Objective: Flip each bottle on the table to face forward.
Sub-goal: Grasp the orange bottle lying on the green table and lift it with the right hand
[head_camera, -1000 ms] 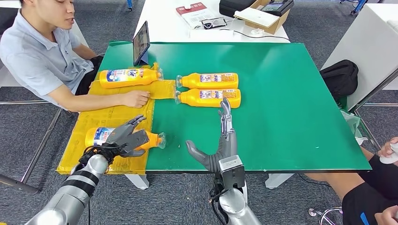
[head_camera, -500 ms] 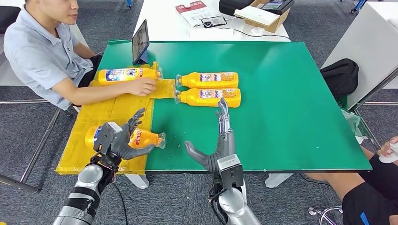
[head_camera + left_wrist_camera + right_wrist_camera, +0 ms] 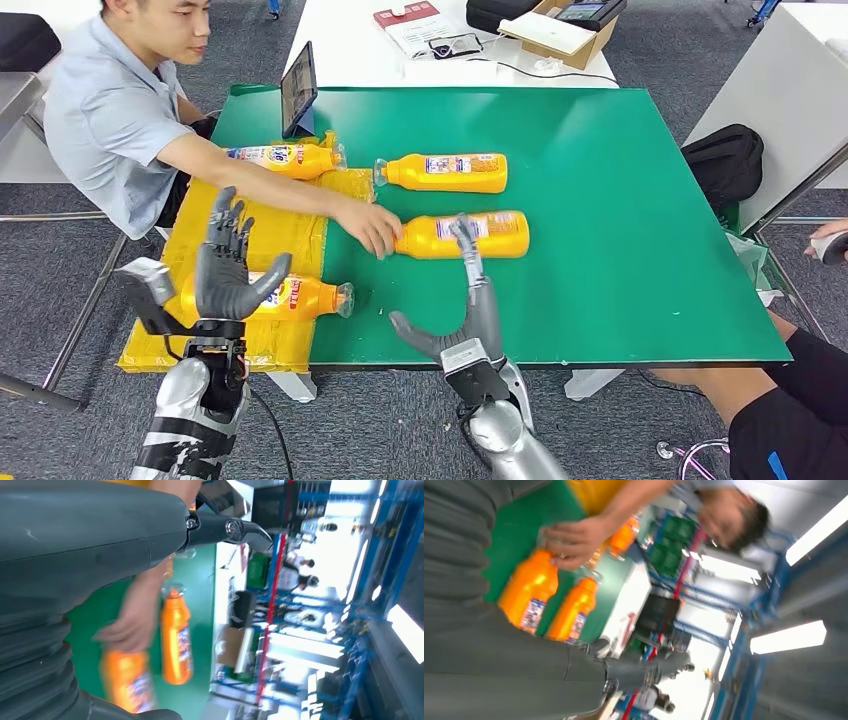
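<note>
- Left hand [image 3: 226, 268] is raised upright with fingers spread, holding nothing, just in front of the nearest orange bottle [image 3: 300, 298], which lies on yellow cardboard [image 3: 265, 235] at the green table [image 3: 620, 240] edge
- Right hand [image 3: 462, 300] is released, fingers stretched toward the middle orange bottle [image 3: 465, 234]
- A person's hand [image 3: 370, 226] grips that bottle's cap end
- Two more orange bottles lie farther back: one on the table [image 3: 443, 172], one on the cardboard [image 3: 288, 158] near a tablet [image 3: 299, 90]

The left hand [image 3: 226, 268] is up above the green table's [image 3: 620, 250] near left corner, fingers spread, holding nothing. The right hand [image 3: 462, 310] lies open over the table's near edge, fingers pointing away.
</note>
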`<state>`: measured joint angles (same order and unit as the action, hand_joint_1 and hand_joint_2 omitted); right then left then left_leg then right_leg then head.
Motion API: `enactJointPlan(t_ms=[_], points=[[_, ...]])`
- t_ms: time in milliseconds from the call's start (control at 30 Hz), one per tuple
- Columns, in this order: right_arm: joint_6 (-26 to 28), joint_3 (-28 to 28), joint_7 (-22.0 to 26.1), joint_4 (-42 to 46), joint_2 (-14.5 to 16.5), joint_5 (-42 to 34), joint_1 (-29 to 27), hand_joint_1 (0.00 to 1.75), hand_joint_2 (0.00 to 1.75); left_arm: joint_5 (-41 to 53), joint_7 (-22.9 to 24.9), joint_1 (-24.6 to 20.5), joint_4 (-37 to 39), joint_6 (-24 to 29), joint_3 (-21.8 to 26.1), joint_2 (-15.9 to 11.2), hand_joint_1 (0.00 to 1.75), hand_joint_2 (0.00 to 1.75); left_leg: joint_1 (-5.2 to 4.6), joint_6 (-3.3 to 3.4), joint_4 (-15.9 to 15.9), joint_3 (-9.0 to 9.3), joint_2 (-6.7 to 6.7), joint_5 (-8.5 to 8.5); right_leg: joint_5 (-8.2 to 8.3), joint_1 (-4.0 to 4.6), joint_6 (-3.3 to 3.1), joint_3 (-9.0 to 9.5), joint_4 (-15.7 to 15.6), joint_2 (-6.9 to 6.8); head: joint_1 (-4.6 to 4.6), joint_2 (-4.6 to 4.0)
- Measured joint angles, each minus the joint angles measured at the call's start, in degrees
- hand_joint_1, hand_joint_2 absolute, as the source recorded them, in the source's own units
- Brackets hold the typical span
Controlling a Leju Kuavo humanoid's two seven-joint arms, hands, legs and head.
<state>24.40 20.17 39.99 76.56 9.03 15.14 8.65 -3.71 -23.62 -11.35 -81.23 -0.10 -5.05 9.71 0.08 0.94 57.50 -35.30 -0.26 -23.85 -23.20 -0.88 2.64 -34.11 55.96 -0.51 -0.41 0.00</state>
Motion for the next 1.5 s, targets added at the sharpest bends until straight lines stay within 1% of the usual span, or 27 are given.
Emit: enactJointPlan(t_ms=[67,133,200,267,333,433,500,567,633,800,900,1067,1233,1500], points=[[-0.7,-0.6,-1.1,-1.6,-0.9,3.0,0.6,0.00,1.75,-1.6,0.1,0.9,-1.4,1.1,0.2,0.2,0.00,1.75,0.00,0.00,0.0,-0.01,-0.02,0.01,0.00,0.01,0.00,0.00,0.0,-0.02,-0.01,0.00],[-0.8,-1.0,-4.5,-3.9,-2.3,9.6,1.7,0.00,1.75,-3.3,-0.1,2.0,-2.8,3.0,0.7,0.6,0.00,1.75,0.00,0.00,0.0,-0.01,0.01,0.00,0.01,0.01,0.01,0.00,0.0,0.00,-0.02,0.00],[-0.9,-1.7,-8.6,-6.8,-4.6,17.3,3.2,0.00,1.75,-4.3,-0.6,3.4,-4.6,5.7,1.3,1.0,0.00,1.75,0.00,0.00,0.0,-0.01,0.02,0.00,0.01,0.00,0.01,0.00,0.0,0.00,-0.01,0.00],[-1.5,-2.9,-10.8,-9.4,-6.8,22.1,4.7,0.00,1.75,-3.9,-1.2,5.0,-6.5,8.3,1.9,1.2,0.00,1.75,-0.01,0.01,0.0,-0.03,-0.03,0.01,0.01,-0.01,0.01,0.00,0.0,-0.05,0.00,0.00],[-1.9,-3.7,-11.6,-10.7,-7.9,23.8,5.5,0.00,1.75,-3.3,-1.5,5.9,-7.5,9.7,2.2,1.3,0.00,1.75,-0.01,0.01,0.0,-0.05,-0.07,0.01,0.01,-0.01,0.02,0.00,0.0,-0.08,0.00,0.00],[-2.2,-4.0,-12.0,-11.2,-8.3,24.6,5.8,0.00,1.75,-2.8,-1.5,6.2,-7.9,10.5,2.2,1.3,0.00,1.75,-0.01,0.01,0.0,-0.06,-0.07,0.01,0.02,-0.02,0.02,0.00,0.0,-0.08,0.00,0.00],[-3.4,-5.1,-13.9,-13.3,-9.7,27.8,7.1,0.00,1.75,-0.9,-1.5,7.2,-9.3,13.4,2.5,1.5,0.00,1.75,-0.03,0.01,0.0,-0.06,-0.06,0.01,0.02,-0.03,0.02,0.00,0.0,-0.07,-0.01,0.00],[-5.8,-6.5,-16.8,-17.6,-11.8,32.4,9.4,0.00,1.75,2.4,-0.8,8.5,-11.2,17.5,2.6,1.7,0.00,1.75,-0.03,0.01,0.0,-0.06,-0.04,0.00,0.02,-0.03,0.03,-0.02,0.0,-0.07,-0.01,0.00],[-7.5,-7.0,-18.8,-21.6,-12.8,35.1,11.0,0.00,1.75,4.4,0.1,9.1,-12.1,19.5,2.6,1.8,0.00,1.75,-0.01,0.01,0.0,-0.05,-0.03,0.01,0.02,0.00,0.03,-0.02,0.0,-0.07,-0.01,0.00],[-9.4,-6.8,-22.6,-27.2,-13.4,38.0,13.7,0.00,1.75,5.3,1.5,9.4,-12.5,19.9,2.1,1.9,0.00,1.75,0.00,0.01,0.0,-0.05,-0.02,0.01,0.02,0.01,0.03,-0.02,0.0,-0.06,-0.01,0.00],[-10.5,-6.8,-23.7,-30.3,-13.6,38.6,15.4,0.00,1.75,5.4,2.3,9.8,-12.5,19.7,1.8,1.9,0.00,1.75,-0.01,0.01,0.0,-0.06,-0.02,0.01,0.02,-0.01,0.03,-0.02,0.0,-0.06,0.00,0.00],[-11.6,-6.7,-23.3,-34.7,-13.5,38.4,18.1,0.00,1.75,4.9,3.0,9.8,-12.2,18.8,1.4,1.9,0.00,1.75,-0.02,0.01,0.0,-0.05,-0.02,0.01,0.02,-0.01,0.03,-0.02,0.0,-0.06,-0.02,0.00],[-12.0,-6.1,-22.4,-38.6,-13.0,38.6,20.7,0.00,1.75,4.4,3.1,8.7,-10.8,18.2,0.9,1.9,0.00,1.75,-0.01,0.01,0.0,-0.02,0.01,0.02,0.03,0.01,0.02,-0.01,0.0,-0.04,-0.02,0.00],[-12.0,-5.8,-21.7,-41.6,-12.6,38.5,22.6,0.00,1.75,4.3,3.1,8.1,-9.4,18.0,0.7,1.9,0.00,1.75,-0.01,0.02,0.0,-0.01,0.01,0.02,0.03,0.00,0.03,0.00,0.0,-0.04,-0.01,0.00]])
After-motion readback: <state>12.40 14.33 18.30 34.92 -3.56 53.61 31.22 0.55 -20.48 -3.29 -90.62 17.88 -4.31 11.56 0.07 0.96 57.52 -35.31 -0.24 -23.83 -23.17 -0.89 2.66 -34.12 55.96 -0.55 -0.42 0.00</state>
